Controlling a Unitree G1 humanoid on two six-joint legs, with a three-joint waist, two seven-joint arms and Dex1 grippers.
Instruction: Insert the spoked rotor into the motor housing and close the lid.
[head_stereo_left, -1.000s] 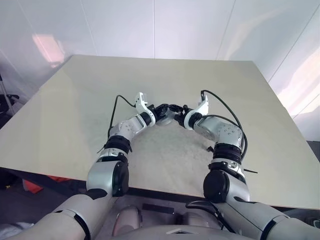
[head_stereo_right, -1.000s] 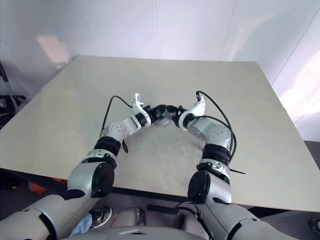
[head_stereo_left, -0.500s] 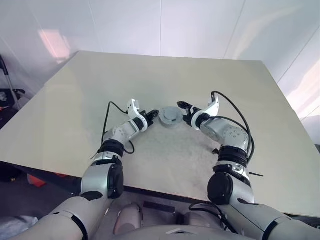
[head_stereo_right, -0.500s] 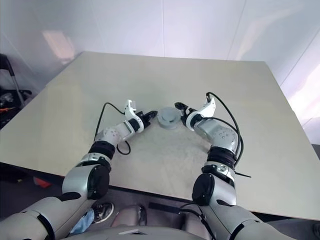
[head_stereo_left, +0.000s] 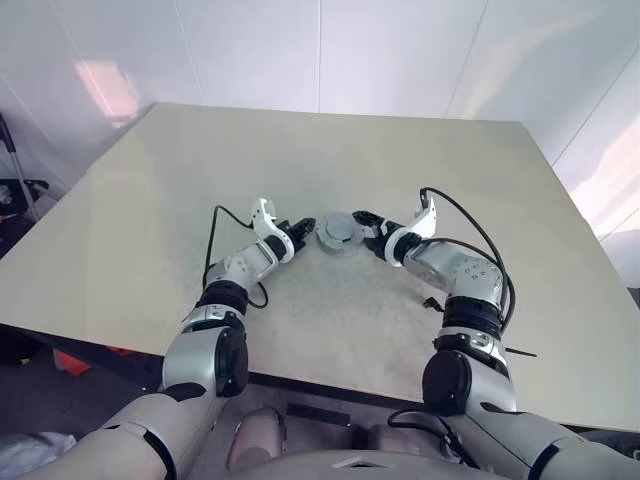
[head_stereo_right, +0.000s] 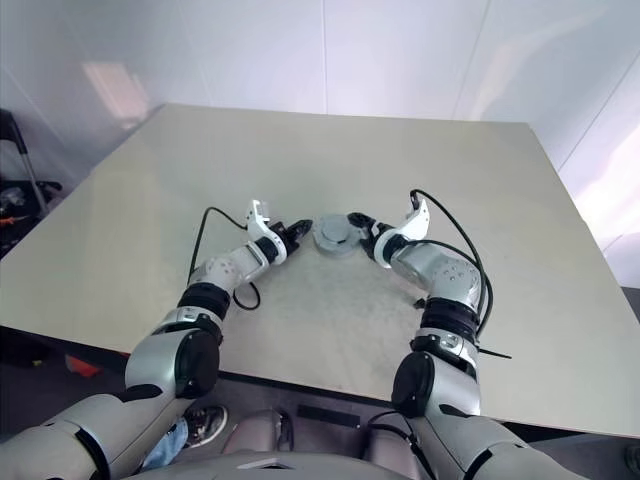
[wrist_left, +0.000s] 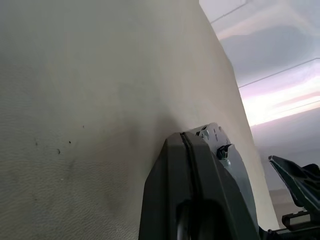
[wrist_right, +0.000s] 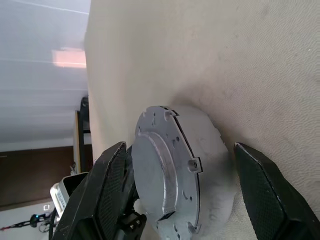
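Sitting flat, one lid (head_stereo_left: 339, 233) faces up — left gripper (head_stereo_left: 303, 229) closed empty, right gripper (head_stereo_left: 366, 221) spread wide beside it.

Left fingers (wrist_left: 200, 170) together, right fingers (wrist_right: 260, 190) apart

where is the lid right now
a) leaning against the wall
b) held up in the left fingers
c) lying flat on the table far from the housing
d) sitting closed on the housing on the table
d) the lid sits on top of the housing on the table, between the shut left gripper and the open right gripper, neither holding it.
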